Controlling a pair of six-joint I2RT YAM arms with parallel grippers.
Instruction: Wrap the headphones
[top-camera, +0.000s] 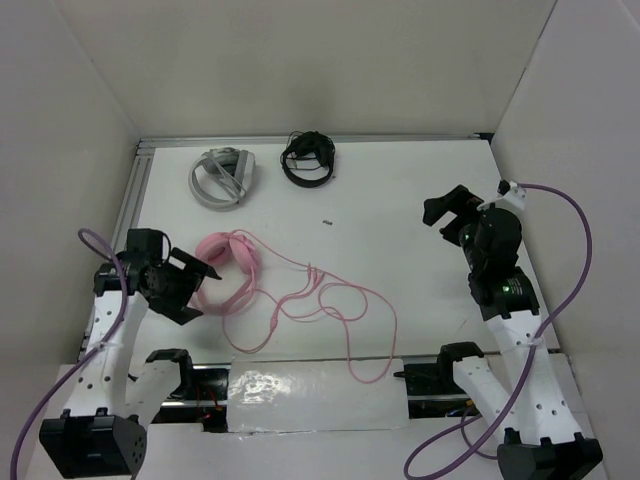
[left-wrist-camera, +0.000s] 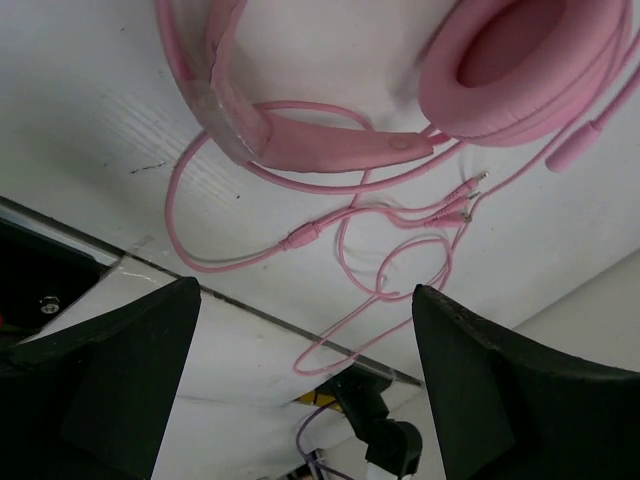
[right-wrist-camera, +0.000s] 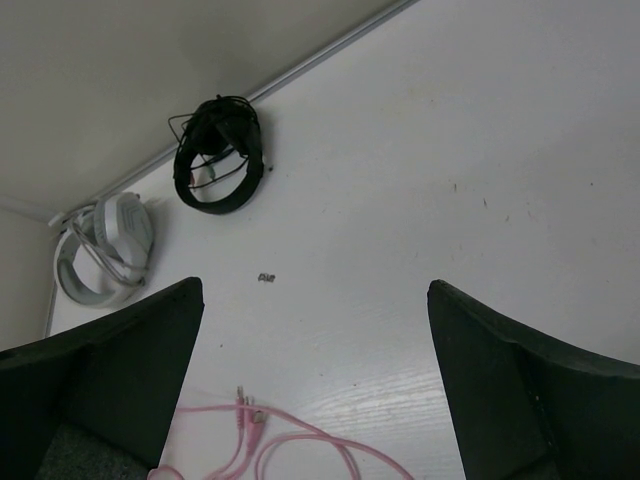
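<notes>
From above, the headphones lie on the left of the table, with the cable sprawled loose toward the near edge. The left gripper hangs just beside them, fingers spread and empty. The right gripper, well apart, is spread too.

Left wrist: an ear cup and cable loops lie beyond the wide-apart fingers.

Right wrist: the spread fingers frame the cable's plugs, with the black headphones and grey-white headphones far off.

Headphones look smooth, padded, matt pink; table white wood-grained.
</notes>
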